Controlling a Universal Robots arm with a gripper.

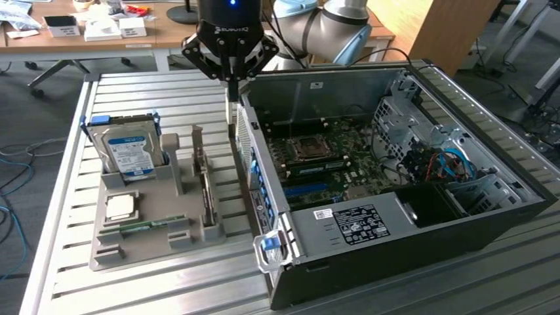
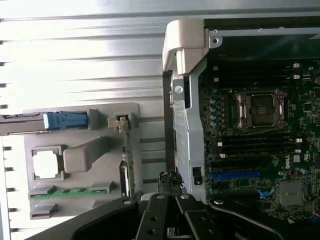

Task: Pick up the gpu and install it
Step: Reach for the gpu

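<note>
Slatted table (image 1: 157, 292), read near to far in the exterior view. Toward the near edge I find a grey tray (image 1: 153, 246) lying just beside an open computer case (image 1: 394, 262). The case's rear wall stands between the tray and the motherboard (image 1: 350, 167). Tray contents, nearest first, are a green memory stick (image 1: 140, 226) standing on its long edge, a square processor (image 1: 120, 207), and a hard drive (image 1: 130, 152) upright in its cradle at the tray's far end. The gpu (image 1: 206, 190) stands on edge in the slot along the tray's case-side edge, with its metal bracket at the far end. Inside the case, a blue slot (image 1: 308, 191) lies nearer than the processor socket (image 1: 308, 148). The gripper (image 1: 230, 80) hangs high over the gap between tray and case, by the case's far corner and well apart from the gpu. In the wrist view I read its fingers (image 2: 159, 212) as drawn together, clenched. Beyond the table's far edge stands a wooden desk (image 1: 105, 39) carrying small boxes.
</note>
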